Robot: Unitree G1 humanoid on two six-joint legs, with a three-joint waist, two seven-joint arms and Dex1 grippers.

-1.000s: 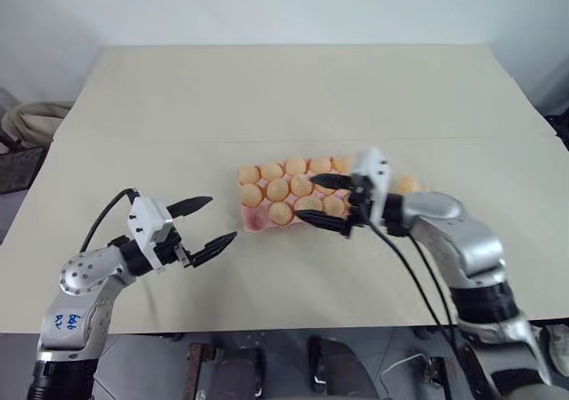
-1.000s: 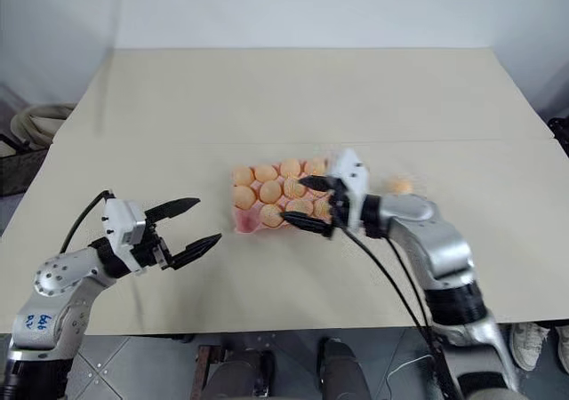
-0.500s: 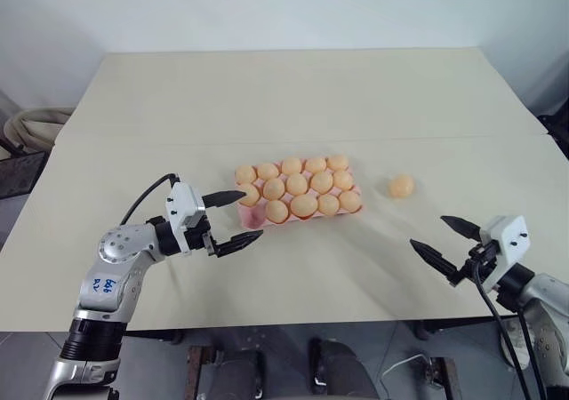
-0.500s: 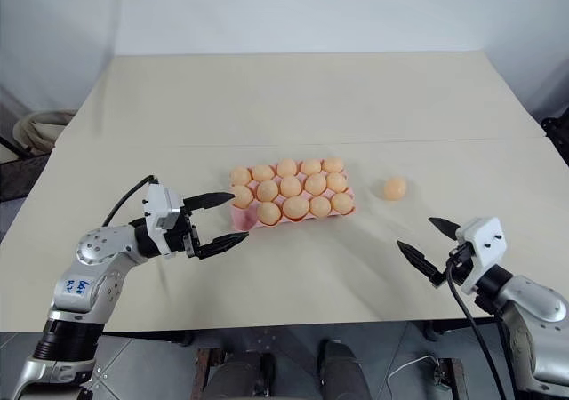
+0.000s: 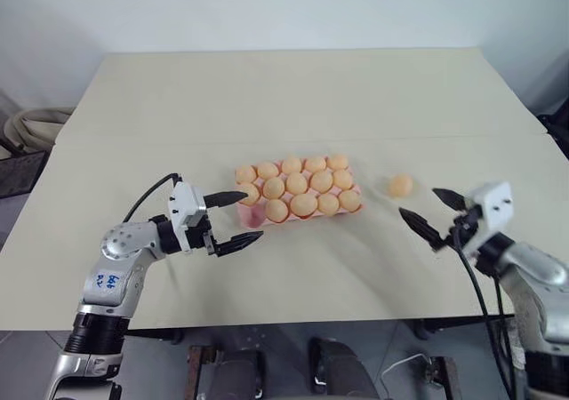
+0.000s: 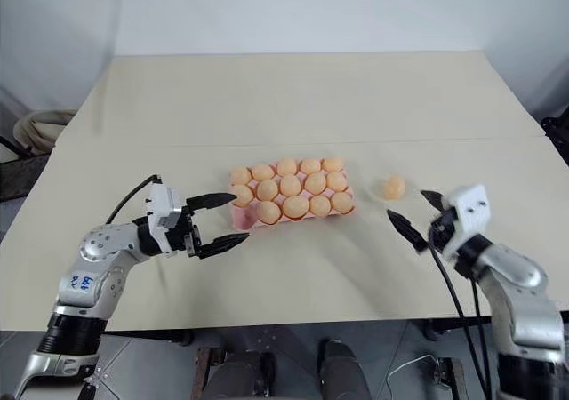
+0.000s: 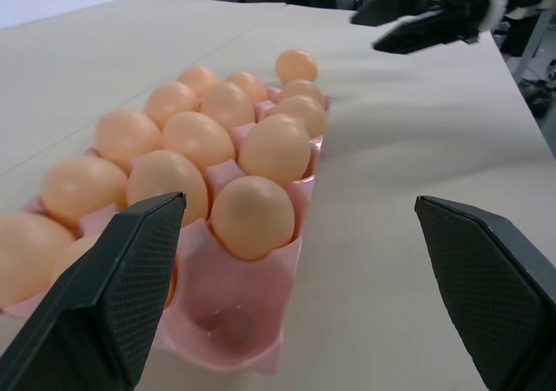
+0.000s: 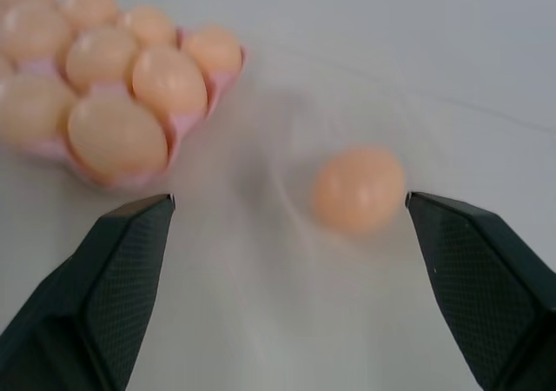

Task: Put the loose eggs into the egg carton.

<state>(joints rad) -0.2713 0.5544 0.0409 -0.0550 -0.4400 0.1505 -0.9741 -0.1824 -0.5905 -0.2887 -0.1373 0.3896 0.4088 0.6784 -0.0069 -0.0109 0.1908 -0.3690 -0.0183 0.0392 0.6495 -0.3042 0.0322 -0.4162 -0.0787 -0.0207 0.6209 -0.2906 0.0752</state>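
One loose egg [image 5: 400, 185] lies on the table [image 5: 293, 89], at three o'clock from the egg carton [image 5: 252, 219]. Your right gripper [image 5: 430, 213], jaws wide apart, sits near it: straddle it evenly, close gently. The left gripper [image 5: 233, 218], jaws apart and empty, frames the one vacant corner cup [image 7: 228, 325].

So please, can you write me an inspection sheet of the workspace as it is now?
Surface: pale table, a seam line running across it.
Job's things: pink egg carton with fourteen eggs seated; its near-left corner cup is empty. One loose egg lies on the table, right of the carton.
Clutter: nothing seen.
Grippers: left tool open, empty, at the carton's empty corner; right tool open, empty, just near of the loose egg.
Cables: black cable looping on the left arm; black cables along the right arm.
Surroundings: white wall behind; coiled hose beside the table's left edge.
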